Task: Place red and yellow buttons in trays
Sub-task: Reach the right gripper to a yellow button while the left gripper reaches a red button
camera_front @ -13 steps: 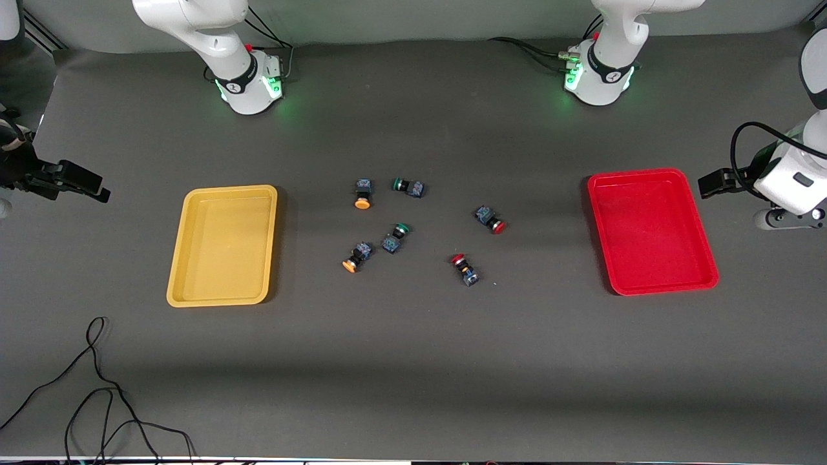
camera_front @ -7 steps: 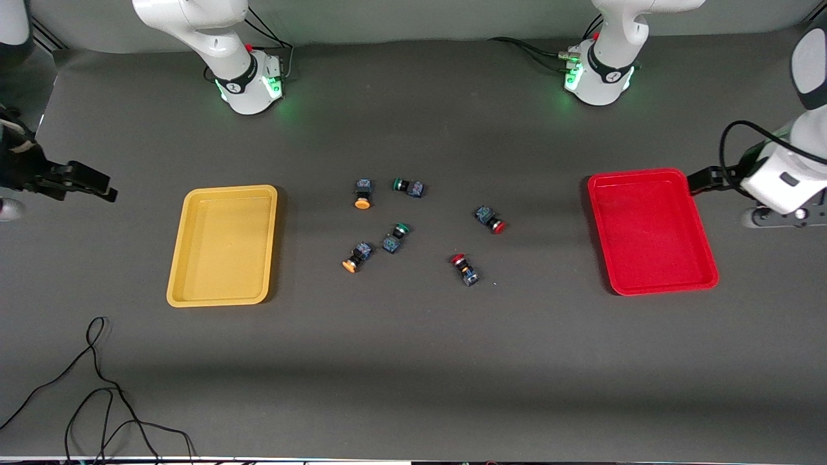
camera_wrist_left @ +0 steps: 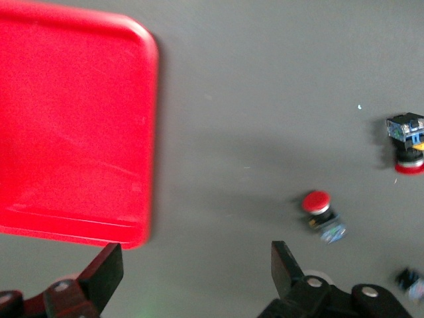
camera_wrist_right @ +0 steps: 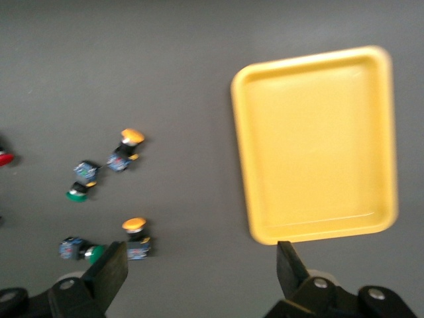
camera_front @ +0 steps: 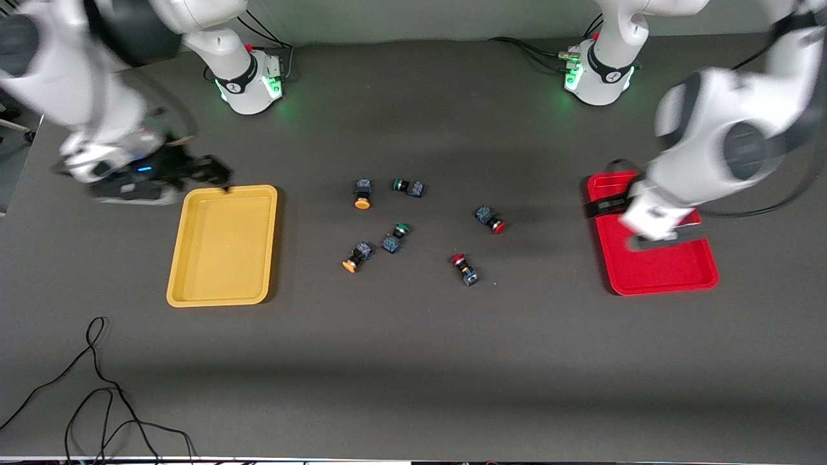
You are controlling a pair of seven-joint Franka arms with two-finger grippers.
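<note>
red tray (camera_front: 665, 274) and yellow tray (camera_front: 223, 245) sit bare; left gripper (camera_wrist_left: 192, 265) and right gripper (camera_wrist_right: 199, 265), both released, approach. next: descend on matching buttons (camera_front: 413, 226).

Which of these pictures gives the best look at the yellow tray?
The right wrist view shows the yellow tray best: it fills much of the picture, whole rim visible, nothing in it. The front view shows the tray whole too, but smaller, with the right gripper at its corner. The left wrist view misses it.

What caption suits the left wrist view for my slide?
Open left gripper above table near empty red tray, two red buttons ahead.
</note>
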